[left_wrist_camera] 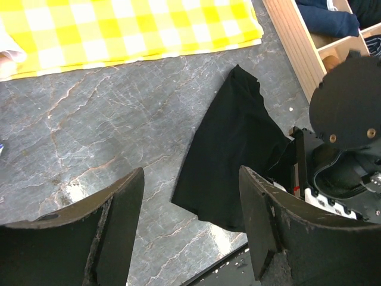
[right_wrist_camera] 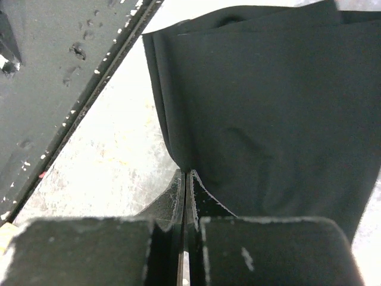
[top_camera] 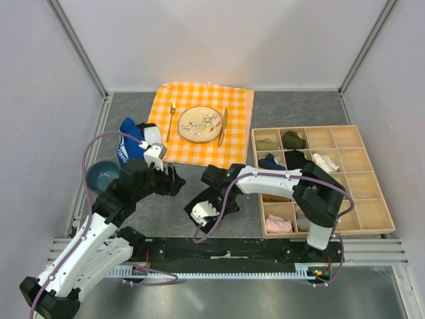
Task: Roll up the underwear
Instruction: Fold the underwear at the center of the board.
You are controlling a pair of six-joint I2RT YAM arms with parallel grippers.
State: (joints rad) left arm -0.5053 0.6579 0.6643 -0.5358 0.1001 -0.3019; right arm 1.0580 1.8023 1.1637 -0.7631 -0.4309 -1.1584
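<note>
The black underwear [top_camera: 229,205] lies flat on the grey table, between the two arms near the front edge. It also shows in the left wrist view [left_wrist_camera: 232,143] and fills the right wrist view [right_wrist_camera: 268,101]. My right gripper [top_camera: 211,201] is shut on the underwear's edge, its fingertips [right_wrist_camera: 186,176] pressed together with fabric pinched at their tip; it also shows in the left wrist view [left_wrist_camera: 293,164]. My left gripper [top_camera: 174,179] is open and empty, hovering just left of the underwear, jaws wide apart [left_wrist_camera: 191,176].
A yellow checked cloth [top_camera: 199,149] holds a plate [top_camera: 200,123], fork and knife at the back. A wooden compartment tray [top_camera: 372,199] with rolled garments stands to the right. A blue garment [top_camera: 129,143] and a blue bowl [top_camera: 103,174] sit at the left. The black front rail [top_camera: 226,256] is close.
</note>
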